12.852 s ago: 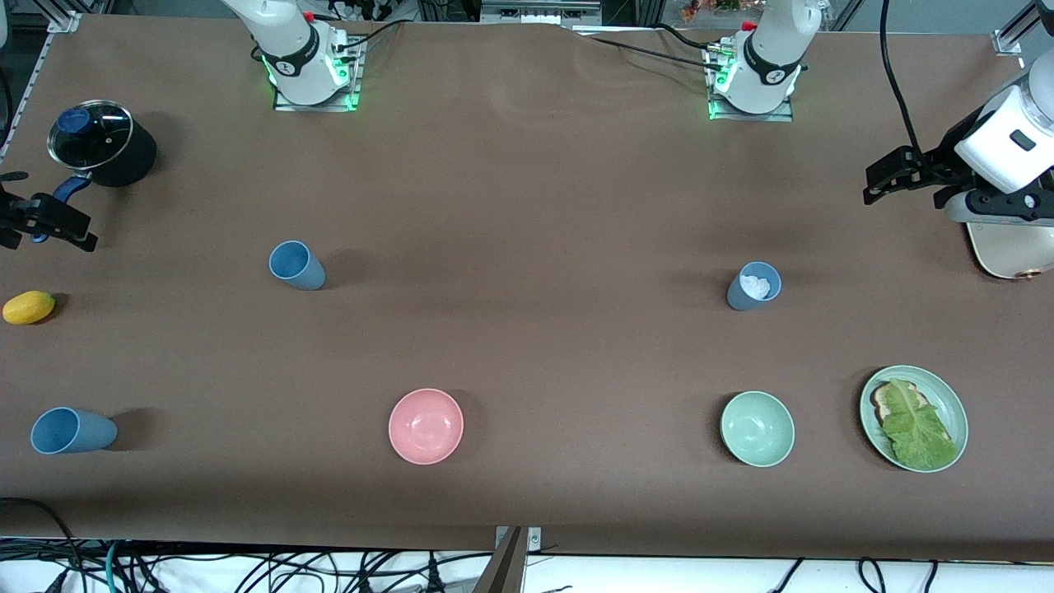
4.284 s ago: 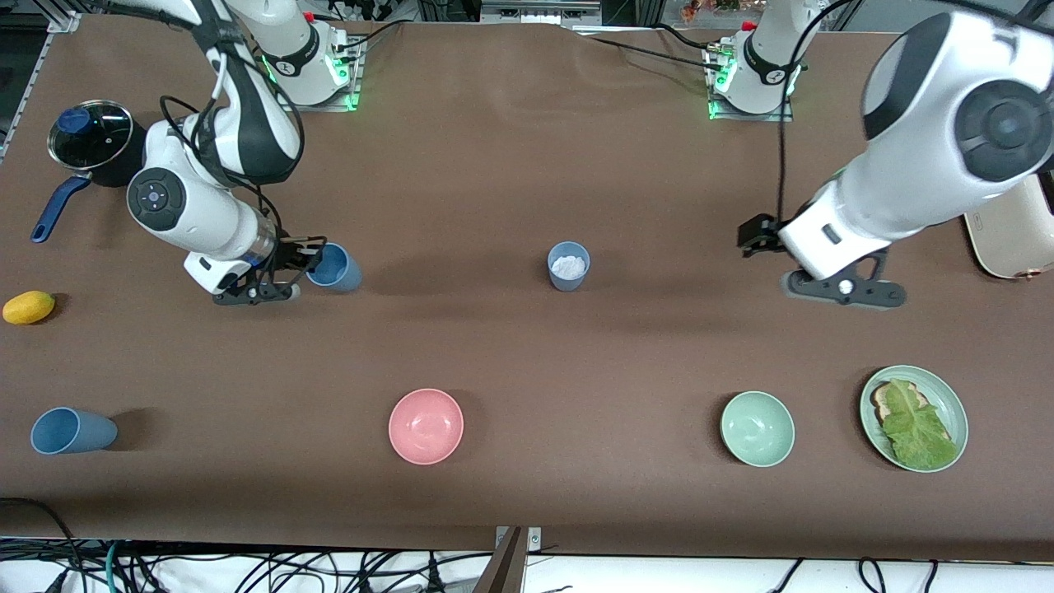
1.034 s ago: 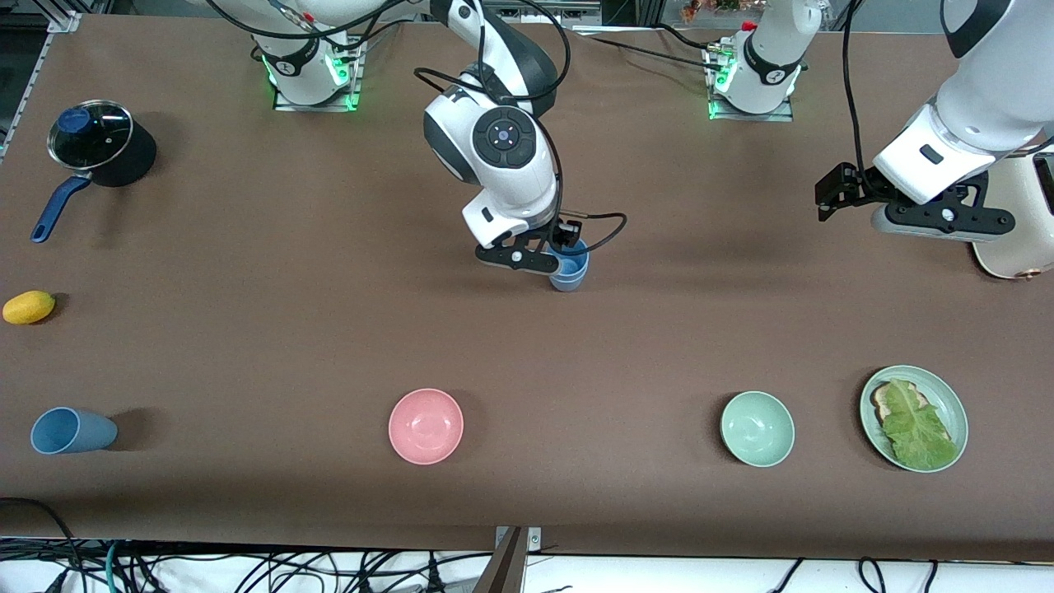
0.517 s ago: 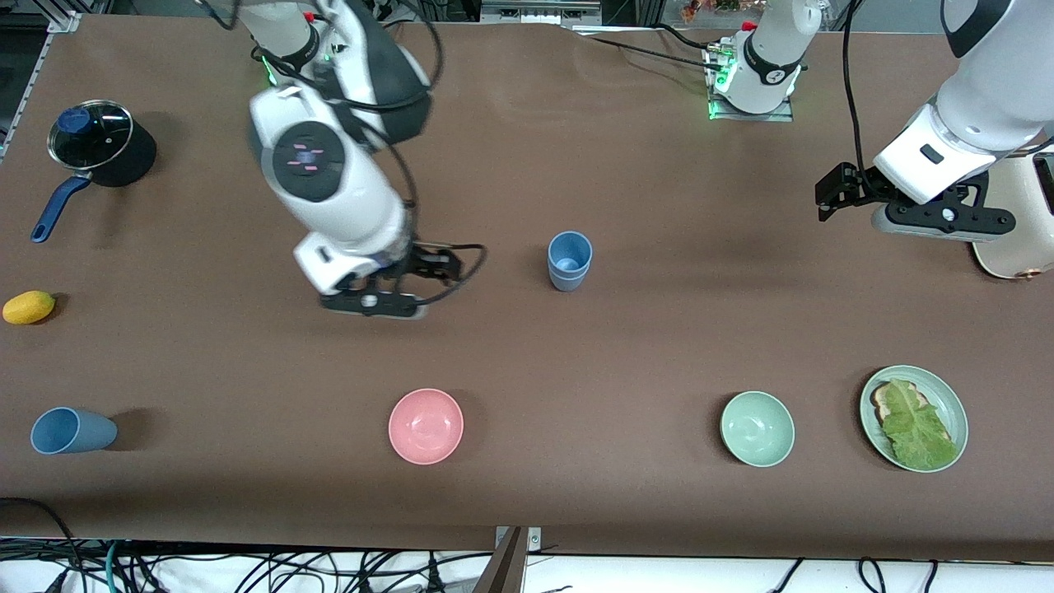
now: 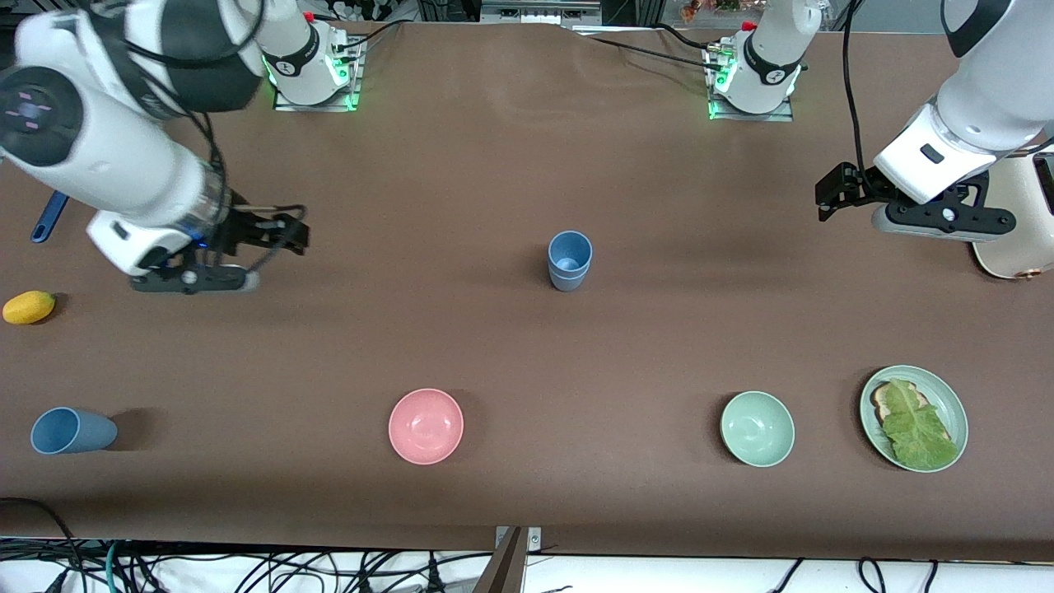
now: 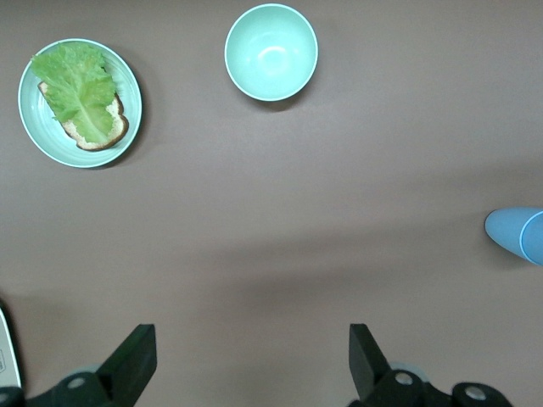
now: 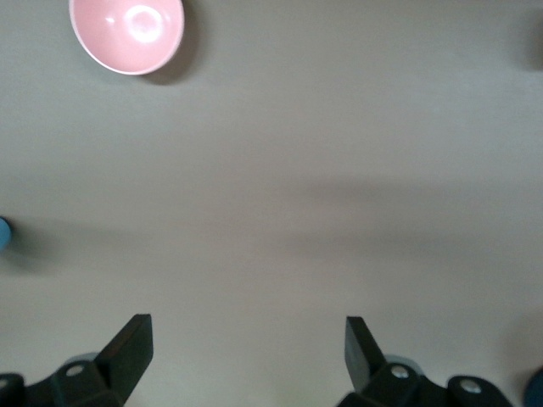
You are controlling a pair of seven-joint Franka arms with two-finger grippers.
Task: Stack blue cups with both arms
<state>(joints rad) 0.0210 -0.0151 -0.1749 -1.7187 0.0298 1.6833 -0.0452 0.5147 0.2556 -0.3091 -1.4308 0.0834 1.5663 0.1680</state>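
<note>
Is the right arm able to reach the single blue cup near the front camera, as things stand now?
Probably yes. The right gripper is open and empty over bare table at the right arm's end. The lone blue cup stands upright at that same end, nearer the front camera, with nothing beside it. The yellow fruit sits off the likely path.

A robotics lab: two bolted-down arm bases point(image 5: 313, 70), brown-covered table point(image 5: 527, 346), loose cables point(image 5: 247, 568) underneath.
</note>
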